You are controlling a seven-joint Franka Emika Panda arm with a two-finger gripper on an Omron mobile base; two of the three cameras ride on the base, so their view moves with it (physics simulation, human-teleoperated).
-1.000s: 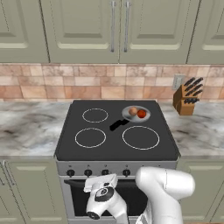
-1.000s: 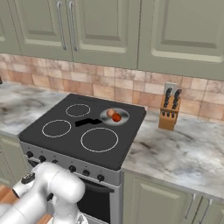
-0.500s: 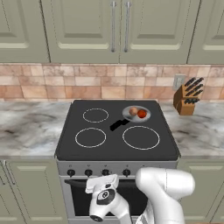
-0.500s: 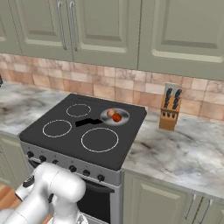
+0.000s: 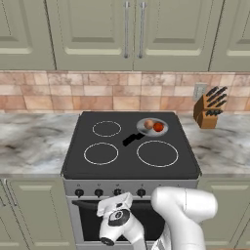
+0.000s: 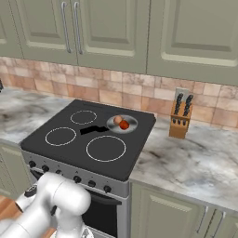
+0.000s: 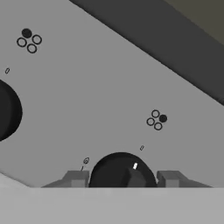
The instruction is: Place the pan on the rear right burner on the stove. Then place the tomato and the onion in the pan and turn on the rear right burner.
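The pan rests on the stove at the back right, over the rear right burner, which it hides. Its black handle points front-left. Inside lie the tomato and the onion, touching. The right base view shows the same pan, tomato and onion. My gripper is low at the stove's steel front, on the knob row. In the hand view my gripper has one black knob between its tips, which press against both sides of it.
A second knob sits left of the gripped one in the hand view, with small burner symbols printed on the panel. A knife block stands on the counter right of the stove. Marble counters flank both sides.
My hand has sunk slightly in front of the stove's knob row. The pan, tomato and onion have not moved.
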